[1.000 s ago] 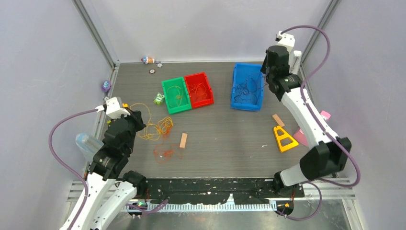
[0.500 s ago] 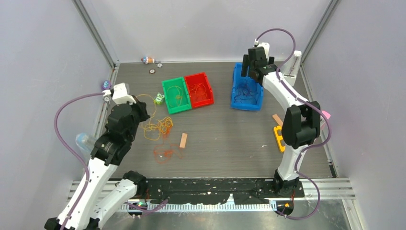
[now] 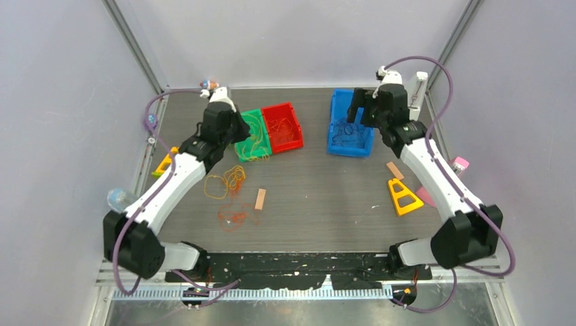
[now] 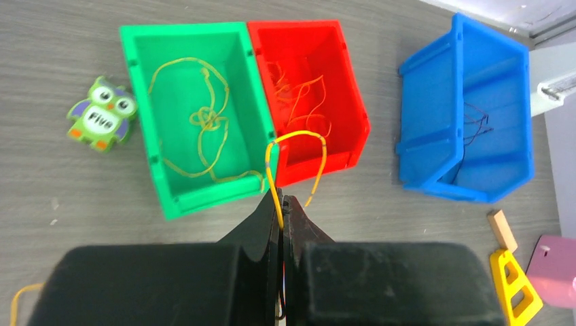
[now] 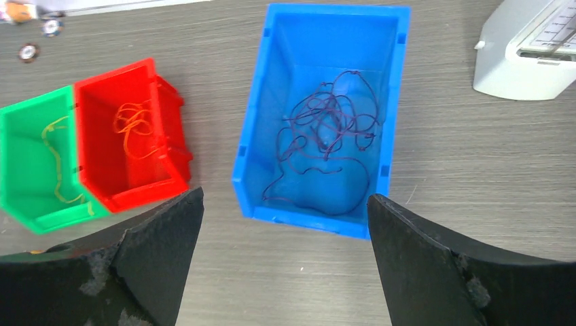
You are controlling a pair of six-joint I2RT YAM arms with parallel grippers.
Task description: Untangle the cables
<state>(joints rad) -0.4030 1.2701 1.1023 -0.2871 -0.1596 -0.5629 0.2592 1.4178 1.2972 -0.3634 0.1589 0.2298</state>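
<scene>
My left gripper (image 4: pixel 282 202) is shut on a thin yellow cable (image 4: pixel 299 136) that arches up from the fingertips, just in front of the green bin (image 4: pixel 144 109) and the red bin (image 4: pixel 353 102). In the top view the left gripper (image 3: pixel 238 130) hangs over the green bin. Another yellow cable (image 4: pixel 202 119) lies in the green bin, orange cable (image 4: pixel 303 92) lies in the red bin. My right gripper (image 5: pixel 285 207) stands wide open and empty above the blue bin (image 5: pixel 255 136), which holds dark purple cable (image 5: pixel 329 125). Yellow loops (image 3: pixel 228 180) and an orange-red tangle (image 3: pixel 233 217) rest on the table.
A tan block (image 3: pixel 260 199) lies beside the loose cables. A second tan block (image 3: pixel 394 170) and a yellow triangle (image 3: pixel 403 197) sit at the right. An owl toy (image 4: pixel 100 122) lies left of the green bin. A white scale (image 5: pixel 530 47) stands beyond the blue bin.
The left arm swung from the near-left side up to the green bin, carrying the yellow cable. The right gripper opened above the blue bin and drew back slightly.
</scene>
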